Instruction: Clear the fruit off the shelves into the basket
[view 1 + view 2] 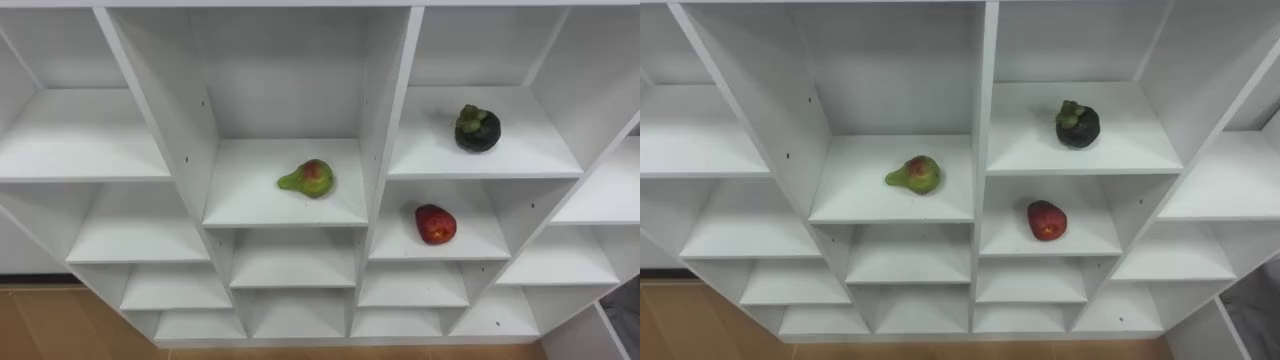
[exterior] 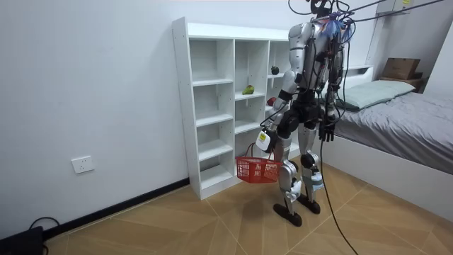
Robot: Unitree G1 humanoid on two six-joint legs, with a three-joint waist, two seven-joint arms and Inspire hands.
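Note:
A white closet (image 1: 385, 120) of open shelves faces me. A green and red pear (image 1: 308, 178) lies on a middle shelf. To its right, a dark mangosteen (image 1: 477, 129) sits one compartment over, and a red fruit (image 1: 435, 224) lies on the shelf below it. In the room view I stand upright in front of the closet (image 2: 212, 106). My left hand (image 2: 265, 139) is shut on the handle of a red basket (image 2: 257, 170) that hangs at knee height. My right hand (image 2: 327, 132) hangs at my side with relaxed fingers, holding nothing.
The other compartments hold nothing. A bed (image 2: 396, 113) with a grey cover stands close behind me at the room view's right, with a cardboard box (image 2: 400, 68) beyond it. Wooden floor (image 2: 177, 219) lies open at the room view's left.

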